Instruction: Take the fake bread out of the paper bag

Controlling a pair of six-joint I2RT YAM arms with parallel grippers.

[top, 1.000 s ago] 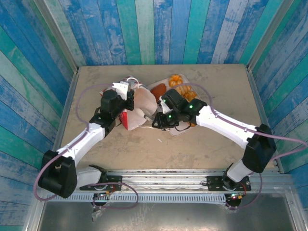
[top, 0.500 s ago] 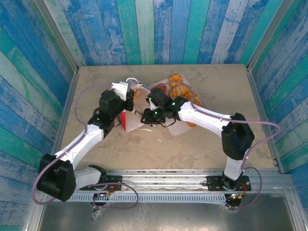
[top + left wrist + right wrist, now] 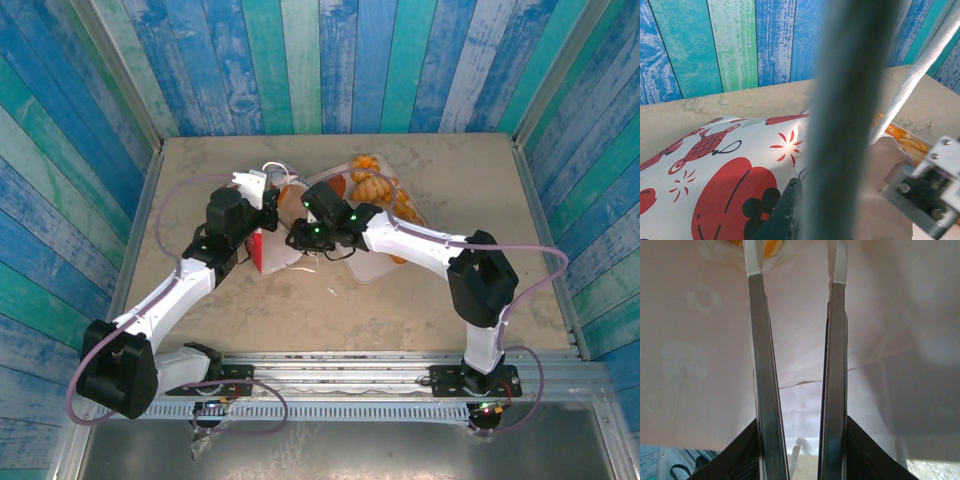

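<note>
Left gripper (image 3: 266, 194) clenching the paper bag (image 3: 715, 165) at its rim, we are aiming the parted, empty right gripper (image 3: 796, 260) at the fake bread (image 3: 772, 244) inside, avoiding the paper.

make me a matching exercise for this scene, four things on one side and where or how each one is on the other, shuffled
1 left gripper
2 right gripper
3 fake bread
4 paper bag

a orange pile on the pink tray
b a little open, inside the bag
c white with red prints, on the table
d shut, at the bag's rim

Pairs: 1-d, 2-b, 3-a, 4-c
</note>
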